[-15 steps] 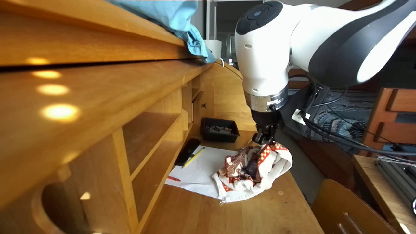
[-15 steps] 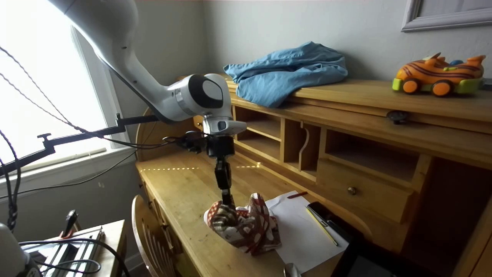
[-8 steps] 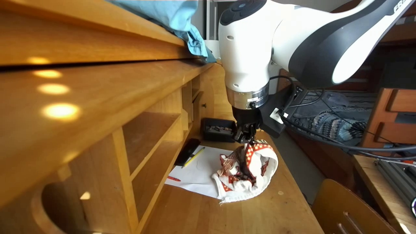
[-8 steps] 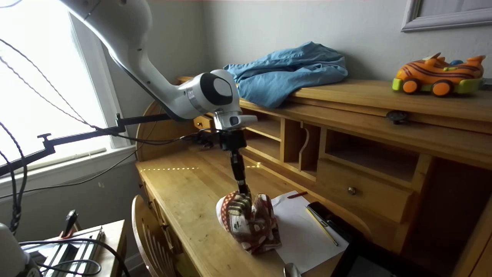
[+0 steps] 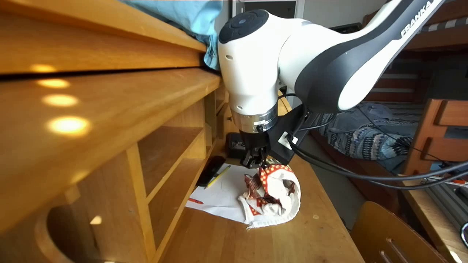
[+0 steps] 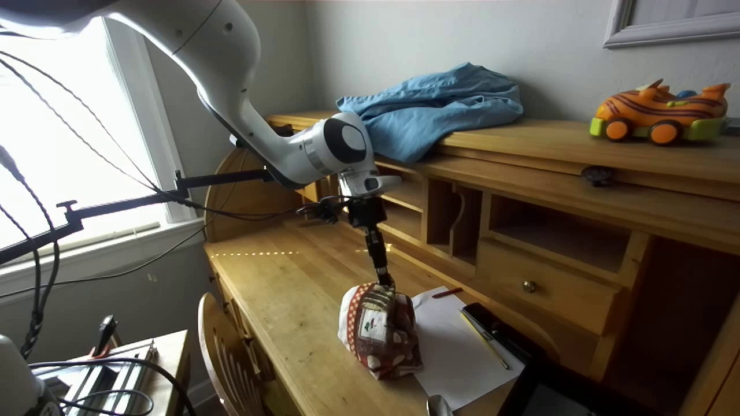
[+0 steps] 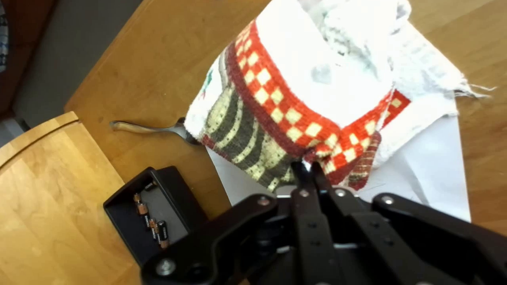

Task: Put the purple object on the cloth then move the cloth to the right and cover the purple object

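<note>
Across comes the gripper [image 6: 384, 281], hauling the pinched edge of the cloth [image 6: 373, 329] toward the pigeonholes [image 6: 428, 211]! In an exterior view the cloth now domes up rounder, patterned side out, long axis hard to call. In an exterior view its fringed edge [image 5: 270, 221] points to the foreground, unmoved. Wrist view: 2 fingertips [image 7: 300, 176] clenched on the cloth, fringe pointing right, part over paper [image 7: 431, 178], part over desk [image 7: 158, 79].

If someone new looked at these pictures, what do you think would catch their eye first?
Probably the patterned cloth, bunched on the desk and gripped by the tool. After that, in an exterior view, the bright orange toy car on the upper ledge, with blue fabric draped farther along it.
</note>
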Robot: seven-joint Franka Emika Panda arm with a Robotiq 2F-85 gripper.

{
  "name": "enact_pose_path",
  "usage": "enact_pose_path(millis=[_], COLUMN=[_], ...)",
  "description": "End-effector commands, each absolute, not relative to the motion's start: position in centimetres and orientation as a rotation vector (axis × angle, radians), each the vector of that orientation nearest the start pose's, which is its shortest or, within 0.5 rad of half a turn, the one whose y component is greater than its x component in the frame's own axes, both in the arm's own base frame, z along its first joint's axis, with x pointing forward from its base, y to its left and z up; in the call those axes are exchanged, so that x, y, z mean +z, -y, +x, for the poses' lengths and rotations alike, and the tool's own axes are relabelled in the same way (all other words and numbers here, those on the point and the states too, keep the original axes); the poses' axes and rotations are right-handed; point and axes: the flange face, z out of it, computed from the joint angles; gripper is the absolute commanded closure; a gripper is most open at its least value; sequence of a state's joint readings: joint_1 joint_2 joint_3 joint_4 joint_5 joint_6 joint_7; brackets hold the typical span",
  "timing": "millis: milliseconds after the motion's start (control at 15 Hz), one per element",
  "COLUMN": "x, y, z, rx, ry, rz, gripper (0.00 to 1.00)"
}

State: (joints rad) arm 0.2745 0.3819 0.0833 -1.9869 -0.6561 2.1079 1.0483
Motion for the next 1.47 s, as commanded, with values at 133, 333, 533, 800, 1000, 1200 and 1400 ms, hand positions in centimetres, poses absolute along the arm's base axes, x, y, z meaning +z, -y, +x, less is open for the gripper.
enact_pose_path(millis=[133,333,533,800,1000,1200,1400], x=[24.4,24.1,24.0,23.7,23.1,22.1,21.1], y=[-19.7,-20.3,-20.7,-21.0,-21.9,-22.9,-23.5], z=[57.7,57.4,57.2,57.2,57.3,57.0,56.6], rx=[0.180,0.183,0.227,0.287,0.308,0.302,0.275], ry=[0.263,0.175,0.015,-0.178,-0.302,-0.411,-0.507], rz=[2.581,2.593,2.615,2.614,2.615,2.637,2.639], gripper=[0.99,0.99,0.99,0.99,0.99,0.99,0.98])
